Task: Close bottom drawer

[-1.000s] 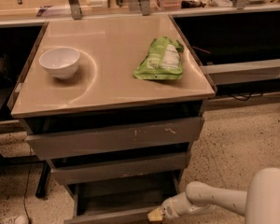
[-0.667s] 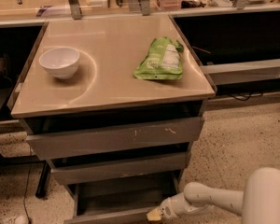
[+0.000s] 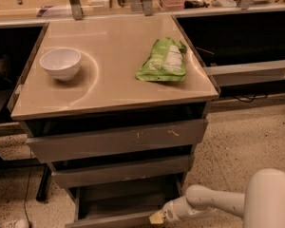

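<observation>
**Grey bottom drawer (image 3: 115, 219) stands pulled out**

It sits open at the cabinet's (image 3: 109, 87) foot, shallow tray (image 3: 126, 198) showing beneath two other fronts (image 3: 118, 139). My gripper (image 3: 157, 217) is low at its front right corner, touching or just beside it; clenched or released, I cannot tell. On top rest a white bowl (image 3: 60, 63) and a green bag (image 3: 162, 61), well apart.
</observation>
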You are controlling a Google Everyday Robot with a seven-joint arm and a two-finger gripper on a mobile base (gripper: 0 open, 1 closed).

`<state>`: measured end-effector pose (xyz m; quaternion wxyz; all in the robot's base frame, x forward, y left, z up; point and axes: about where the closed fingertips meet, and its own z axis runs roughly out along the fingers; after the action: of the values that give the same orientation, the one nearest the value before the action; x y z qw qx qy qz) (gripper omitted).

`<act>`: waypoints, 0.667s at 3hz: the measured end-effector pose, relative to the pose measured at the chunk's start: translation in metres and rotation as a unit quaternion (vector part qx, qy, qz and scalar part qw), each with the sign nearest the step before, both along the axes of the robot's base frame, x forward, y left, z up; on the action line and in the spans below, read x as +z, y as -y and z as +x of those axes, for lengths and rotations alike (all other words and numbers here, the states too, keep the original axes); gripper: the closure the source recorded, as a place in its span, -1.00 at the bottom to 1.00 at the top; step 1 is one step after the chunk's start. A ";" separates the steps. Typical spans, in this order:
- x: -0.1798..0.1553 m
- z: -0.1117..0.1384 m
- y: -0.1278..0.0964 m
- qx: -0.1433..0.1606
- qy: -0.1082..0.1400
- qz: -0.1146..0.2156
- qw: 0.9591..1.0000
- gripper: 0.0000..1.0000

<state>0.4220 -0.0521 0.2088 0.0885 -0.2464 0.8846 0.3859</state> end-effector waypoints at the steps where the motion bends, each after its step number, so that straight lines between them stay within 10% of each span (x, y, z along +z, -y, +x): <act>1: 0.000 0.000 0.000 0.000 0.000 0.000 1.000 0.19; 2: 0.000 0.000 0.000 0.000 0.000 0.000 1.000 -0.27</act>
<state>0.4219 -0.0520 0.2088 0.0885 -0.2464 0.8846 0.3859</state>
